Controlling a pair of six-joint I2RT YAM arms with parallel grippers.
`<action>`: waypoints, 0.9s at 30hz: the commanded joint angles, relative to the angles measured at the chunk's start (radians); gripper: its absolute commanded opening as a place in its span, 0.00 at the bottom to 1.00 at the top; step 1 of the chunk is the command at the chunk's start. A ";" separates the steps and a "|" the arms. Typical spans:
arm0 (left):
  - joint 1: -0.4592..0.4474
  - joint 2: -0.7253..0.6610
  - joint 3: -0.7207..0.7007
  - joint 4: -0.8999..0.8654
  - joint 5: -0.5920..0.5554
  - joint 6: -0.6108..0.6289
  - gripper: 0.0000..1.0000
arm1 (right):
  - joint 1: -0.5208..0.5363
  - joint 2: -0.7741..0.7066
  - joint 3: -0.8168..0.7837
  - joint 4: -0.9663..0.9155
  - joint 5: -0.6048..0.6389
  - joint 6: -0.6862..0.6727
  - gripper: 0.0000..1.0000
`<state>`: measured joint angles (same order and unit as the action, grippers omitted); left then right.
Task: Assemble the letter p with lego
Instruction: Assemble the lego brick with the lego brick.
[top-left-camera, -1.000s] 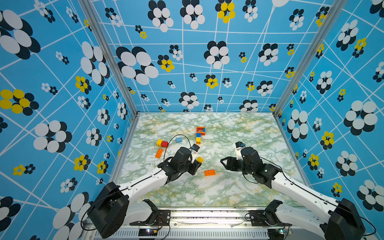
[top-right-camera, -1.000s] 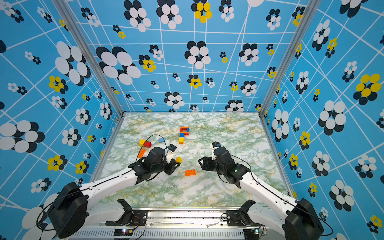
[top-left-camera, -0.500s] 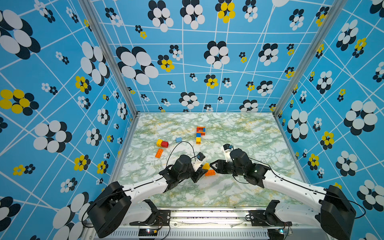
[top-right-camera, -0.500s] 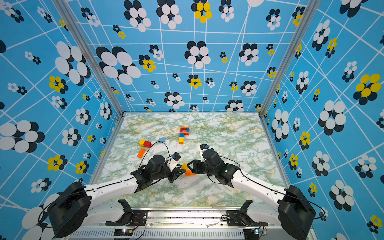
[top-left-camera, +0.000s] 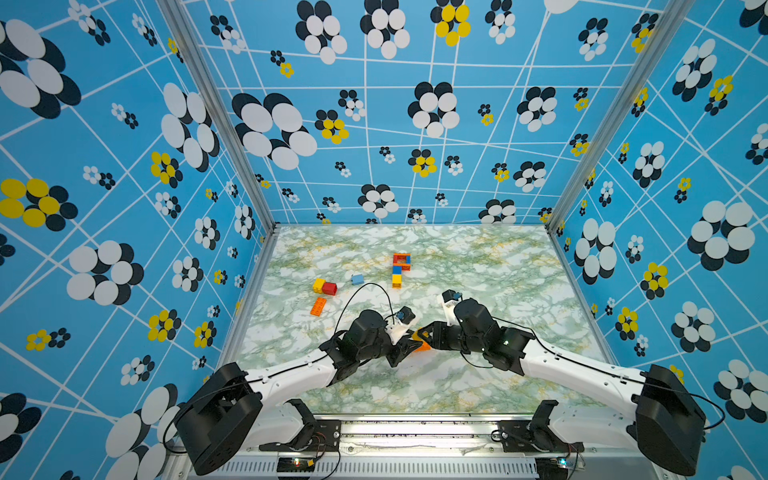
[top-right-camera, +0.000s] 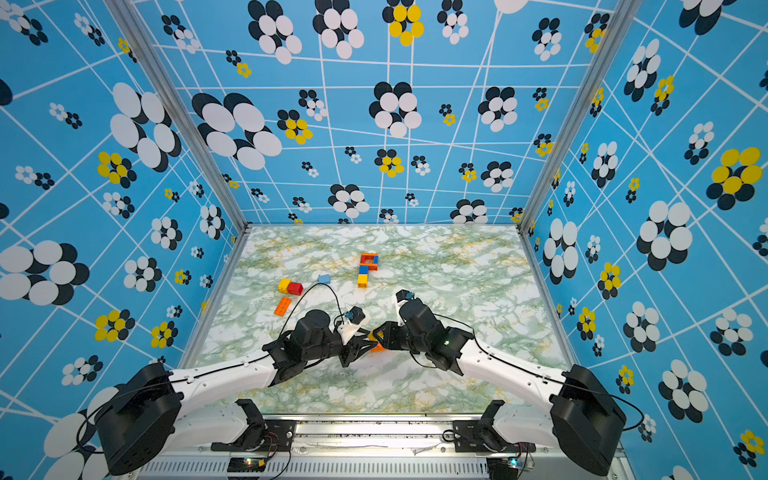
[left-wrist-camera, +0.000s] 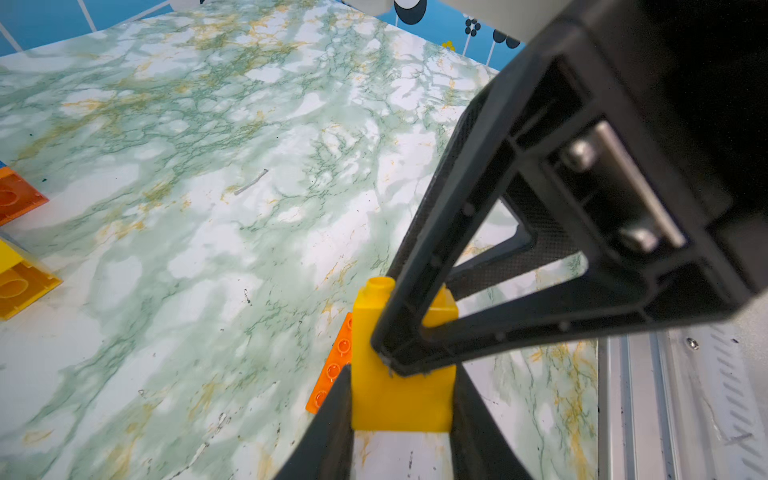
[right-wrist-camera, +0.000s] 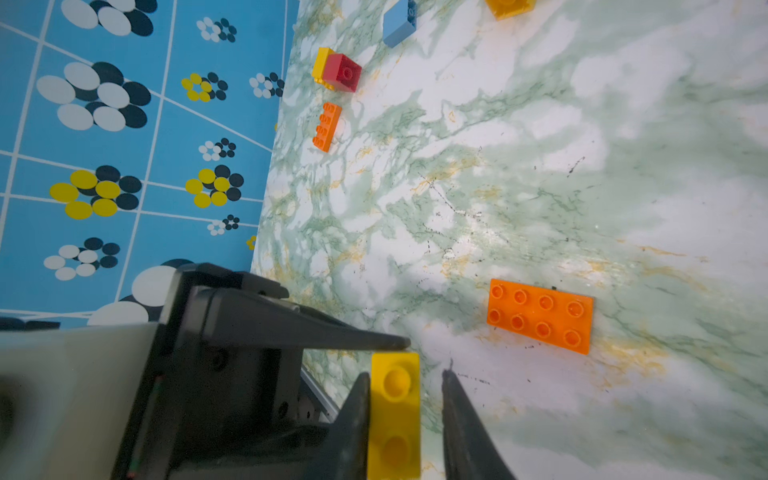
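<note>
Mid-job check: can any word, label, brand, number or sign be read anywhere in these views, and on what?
None can be read.
Yellow brick, orange plate, partly built letter: studs only, no print visible.
Back wall: flowers and lines, no text.
Circuit board on the front rail: any marking is too small to read.

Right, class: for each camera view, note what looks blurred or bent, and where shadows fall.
In both top views corner posts splay outward, lens bending; shadows under the arms on the table. Left wrist view: yellow brick crisp, screws glint. Right wrist view: pale casing smeared, unfocused.
</note>
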<state>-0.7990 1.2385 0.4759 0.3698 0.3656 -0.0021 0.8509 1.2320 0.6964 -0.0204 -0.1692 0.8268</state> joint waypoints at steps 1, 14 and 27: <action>-0.005 0.010 0.004 -0.002 -0.009 0.034 0.22 | 0.003 0.032 0.061 -0.057 0.017 -0.024 0.17; 0.036 -0.072 -0.040 -0.004 -0.091 -0.044 0.85 | 0.004 0.011 0.065 -0.172 0.286 -0.113 0.01; 0.399 -0.107 -0.084 -0.055 -0.144 -0.370 0.92 | 0.147 0.164 0.015 -0.097 0.559 -0.118 0.00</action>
<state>-0.4141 1.1294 0.4034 0.3382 0.2413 -0.3008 0.9741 1.3655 0.7269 -0.1390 0.2756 0.7242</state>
